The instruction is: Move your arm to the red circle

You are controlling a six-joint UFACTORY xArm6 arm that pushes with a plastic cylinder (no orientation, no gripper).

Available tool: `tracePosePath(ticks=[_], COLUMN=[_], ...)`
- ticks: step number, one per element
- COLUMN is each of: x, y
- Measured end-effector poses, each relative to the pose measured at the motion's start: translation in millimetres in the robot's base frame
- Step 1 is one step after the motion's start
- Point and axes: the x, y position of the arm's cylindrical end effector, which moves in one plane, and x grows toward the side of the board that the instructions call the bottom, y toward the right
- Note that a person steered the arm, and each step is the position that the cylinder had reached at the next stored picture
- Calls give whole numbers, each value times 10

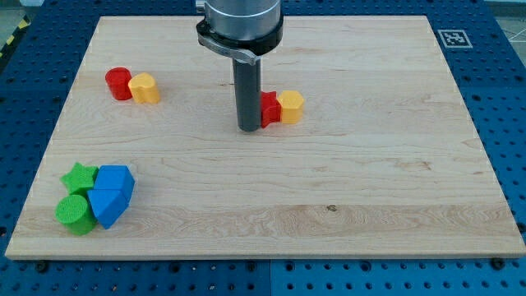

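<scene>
The red circle [118,83], a short red cylinder, stands at the view's upper left, touching a yellow block [145,88] on its right. My tip [249,129] is at the board's upper middle, far to the right of the red circle. The rod stands right against the left side of another red block [269,108], partly hiding it. A yellow hexagon block [290,106] touches that red block on the right.
At the view's lower left is a cluster: a green star [80,176], a green cylinder [75,213], and two blue blocks [115,180] [106,205]. A marker tag [453,37] sits off the wooden board [329,205] at the upper right.
</scene>
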Motion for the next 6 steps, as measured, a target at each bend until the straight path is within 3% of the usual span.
tracePosePath(ticks=[1, 3, 5, 6], x=[0, -53, -465, -665], y=[-199, -1521, -2738, -2792])
